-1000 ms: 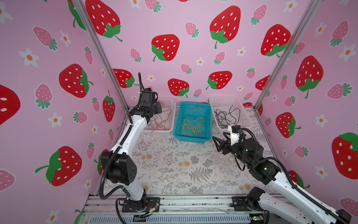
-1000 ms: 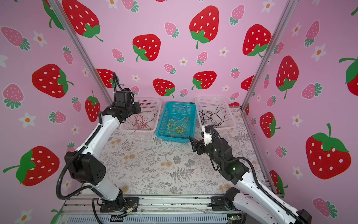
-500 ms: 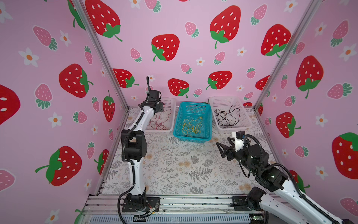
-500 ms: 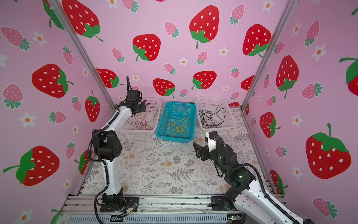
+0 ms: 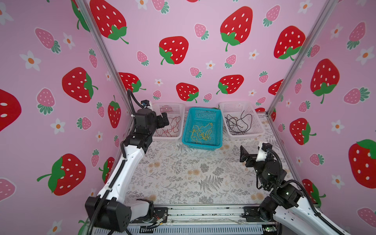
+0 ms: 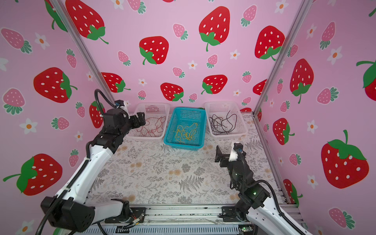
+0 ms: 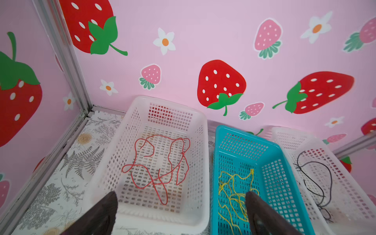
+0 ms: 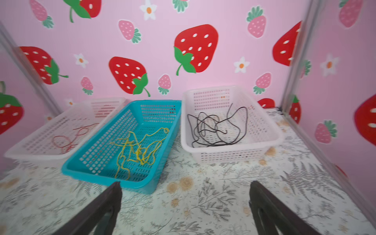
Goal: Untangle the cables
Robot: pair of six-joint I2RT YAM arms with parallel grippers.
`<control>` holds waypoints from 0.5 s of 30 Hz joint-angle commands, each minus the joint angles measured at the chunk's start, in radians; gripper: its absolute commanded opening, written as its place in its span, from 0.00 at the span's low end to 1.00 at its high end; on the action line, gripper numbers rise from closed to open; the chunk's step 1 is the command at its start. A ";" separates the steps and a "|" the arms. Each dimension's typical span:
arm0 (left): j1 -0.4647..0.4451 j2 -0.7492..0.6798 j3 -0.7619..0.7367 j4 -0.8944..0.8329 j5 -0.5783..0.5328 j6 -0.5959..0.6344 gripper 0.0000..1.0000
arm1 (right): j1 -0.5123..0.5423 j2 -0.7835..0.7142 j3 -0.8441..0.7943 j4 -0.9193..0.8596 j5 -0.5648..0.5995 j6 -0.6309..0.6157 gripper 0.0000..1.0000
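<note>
The cables now lie sorted by colour along the far edge of the table (image 5: 183,175). The red cable (image 7: 158,162) is in the left white basket (image 7: 130,114) by the far left corner. The yellow cable (image 8: 140,148) is in the teal basket (image 8: 85,173) at the middle, and the black cable (image 8: 213,128) is in the right white basket (image 8: 272,138).

A second ago my left gripper (image 7: 182,195) was pinched shut over the left white basket. It has since spread its fingers wide and hangs empty above that basket's near side. My right gripper (image 8: 185,185), also wide open and empty, has drawn back over bare table toward the right edge.

I take it the red cable was just let go. No colour crosses another, so the job looks all but done. Each cable lies in loose loops crossing itself. The yellow is the most bunched, and I can't tell whether it hides a knot.
</note>
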 commanded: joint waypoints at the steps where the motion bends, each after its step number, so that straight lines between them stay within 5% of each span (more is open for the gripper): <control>1: -0.005 -0.121 -0.213 0.070 -0.073 0.031 0.99 | -0.075 0.048 -0.061 0.174 0.178 -0.149 0.99; 7: 0.006 -0.252 -0.456 0.082 -0.173 0.093 0.99 | -0.334 0.274 -0.070 0.378 0.066 -0.137 0.99; 15: 0.033 -0.174 -0.686 0.380 -0.183 0.149 0.99 | -0.402 0.684 -0.161 0.859 -0.054 -0.227 0.99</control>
